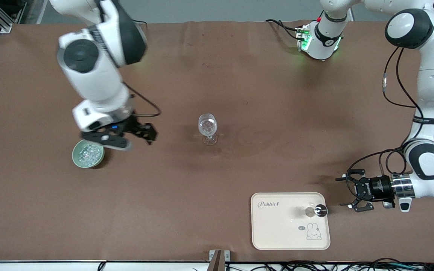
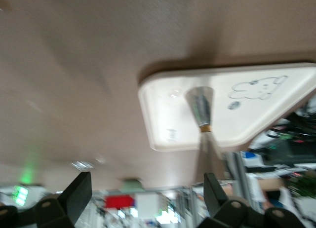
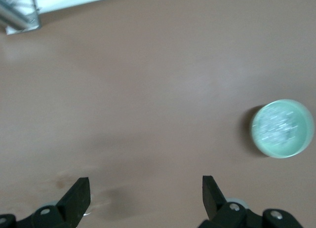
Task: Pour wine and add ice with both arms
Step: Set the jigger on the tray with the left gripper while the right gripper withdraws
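My right pincer (image 1: 121,136) hangs at centre-left of the front view, fingers apart, over the brown tabletop (image 1: 217,75) just beside the green bowl (image 1: 88,154) of ice (image 1: 87,153). The stemmed glass (image 1: 208,128) stands mid-frame, with nothing near it. My left pincer (image 1: 349,192), fingers spread and empty, sits at lower right beside the cream rabbit tray (image 1: 277,233), where a small metal jigger stands.

Right end effector (image 1: 121,136) motion-blurred
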### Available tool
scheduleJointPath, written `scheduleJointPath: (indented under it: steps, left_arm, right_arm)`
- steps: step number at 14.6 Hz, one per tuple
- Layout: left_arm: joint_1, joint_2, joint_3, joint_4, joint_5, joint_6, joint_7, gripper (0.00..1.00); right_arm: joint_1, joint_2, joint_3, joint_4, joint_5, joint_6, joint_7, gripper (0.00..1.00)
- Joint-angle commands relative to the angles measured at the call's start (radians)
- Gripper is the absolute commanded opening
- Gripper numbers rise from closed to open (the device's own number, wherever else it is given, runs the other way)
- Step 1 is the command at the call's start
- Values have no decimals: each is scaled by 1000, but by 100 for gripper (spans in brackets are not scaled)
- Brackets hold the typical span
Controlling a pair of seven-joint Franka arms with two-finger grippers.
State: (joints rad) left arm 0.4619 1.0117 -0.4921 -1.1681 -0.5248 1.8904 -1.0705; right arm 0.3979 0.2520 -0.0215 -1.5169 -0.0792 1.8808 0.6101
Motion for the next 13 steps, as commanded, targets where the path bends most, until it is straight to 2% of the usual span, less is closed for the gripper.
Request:
scheduleJointPath:
  steps: [1, 5, 7, 9, 10, 13]
  left_arm:
    - [4, -97, 0, -31, 110, -74, -9, 100]
    - [-25, -208, -11, -30, 284, -99, -3, 100]
    - [-38, -275, -40, -30, 397, -117, 15, 100]
    - [-37, -335, -106, -30, 544, -177, 76, 100]
    - [-28, -356, -124, -31, 601, -195, 110, 100]
    - [-31, -438, -143, -31, 727, -275, 395, 100]
  right_arm:
    - [-138, -127, 25, -91, -8, -28, -174, 100]
    - [-255, -233, 25, -103, -2, -147, -343, 100]
    - [-296, -276, 25, -105, 3, -202, -410, 100]
    - [-332, -301, 25, -105, 4, -235, -482, 100]
    - [-349, -312, 25, -105, 12, -249, -513, 100]
    - [-366, -338, 23, -114, 35, -284, -538, 100]
